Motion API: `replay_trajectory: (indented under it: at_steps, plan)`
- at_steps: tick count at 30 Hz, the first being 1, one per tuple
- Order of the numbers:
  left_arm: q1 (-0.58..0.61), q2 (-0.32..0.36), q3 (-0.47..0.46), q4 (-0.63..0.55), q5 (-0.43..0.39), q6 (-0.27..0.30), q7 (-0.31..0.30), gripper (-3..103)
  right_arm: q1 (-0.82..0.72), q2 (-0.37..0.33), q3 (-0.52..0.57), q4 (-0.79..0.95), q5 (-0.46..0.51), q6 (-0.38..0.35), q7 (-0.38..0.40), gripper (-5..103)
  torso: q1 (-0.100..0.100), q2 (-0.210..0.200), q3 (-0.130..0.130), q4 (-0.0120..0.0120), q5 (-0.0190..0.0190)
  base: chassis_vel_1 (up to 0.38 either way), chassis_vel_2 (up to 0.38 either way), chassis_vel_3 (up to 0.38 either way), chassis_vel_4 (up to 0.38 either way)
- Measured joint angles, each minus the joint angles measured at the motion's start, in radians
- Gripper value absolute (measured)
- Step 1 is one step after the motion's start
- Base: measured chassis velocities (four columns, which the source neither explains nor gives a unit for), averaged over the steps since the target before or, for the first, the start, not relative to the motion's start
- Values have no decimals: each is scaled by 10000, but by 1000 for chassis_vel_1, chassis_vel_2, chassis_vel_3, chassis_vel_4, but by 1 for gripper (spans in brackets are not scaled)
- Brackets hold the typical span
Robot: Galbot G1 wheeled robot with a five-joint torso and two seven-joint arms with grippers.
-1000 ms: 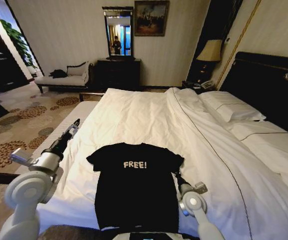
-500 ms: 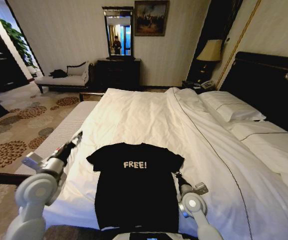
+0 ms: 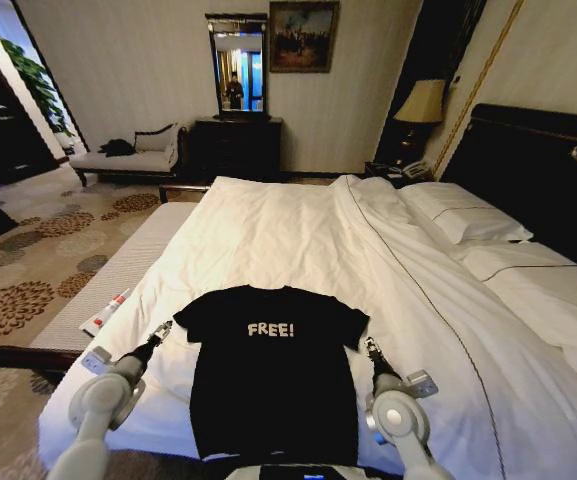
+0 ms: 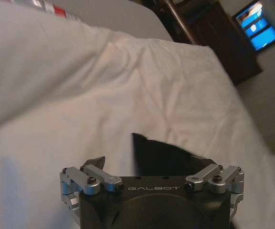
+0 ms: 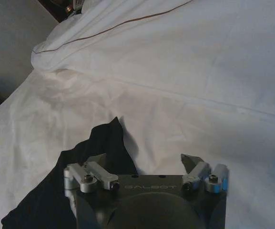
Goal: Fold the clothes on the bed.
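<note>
**Both Arms Drawn In to the T-shirt**

Since the earlier frame, the left end effector (image 3: 164,329) has moved in beside the T-shirt (image 3: 271,375) sleeve. That garment lies flat on the bed (image 3: 298,235), between both tools. The right end effector (image 3: 371,344) sits at the opposite sleeve. Both end effectors are spread open.

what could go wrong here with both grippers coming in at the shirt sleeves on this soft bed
1. The black T-shirt lies flat on the loose white duvet, so the open left gripper by the sleeve could pinch bedding along with the cloth.
2. The right gripper, also open, sits at the other sleeve's edge; it might catch only the hem and let it slip.
3. An uneven pull from the two sides may skew the fold.
</note>
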Motion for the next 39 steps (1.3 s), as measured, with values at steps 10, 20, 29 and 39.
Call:
replay_trajectory:
  at_steps: [10,20,29,39]
  plan:
    - [-897,-399,-77,1354,-661,-122,221,100,210,-172,-308,-179,108,-101,27,100,0,-1,1,0,-1,0,0,0,0]
    - [-1514,-553,33,2386,88,-408,698,89,262,-265,-430,-290,154,-132,31,100,0,-1,1,5,0,0,0,0,0]
    - [-1849,-723,241,2556,276,-496,962,57,269,-229,-497,-333,118,-143,37,100,1,-2,1,4,0,0,0,0,0]
    - [-2108,-894,330,2867,567,-615,1093,14,299,-153,-571,-537,30,-149,38,100,1,-2,1,4,0,0,0,0,0]
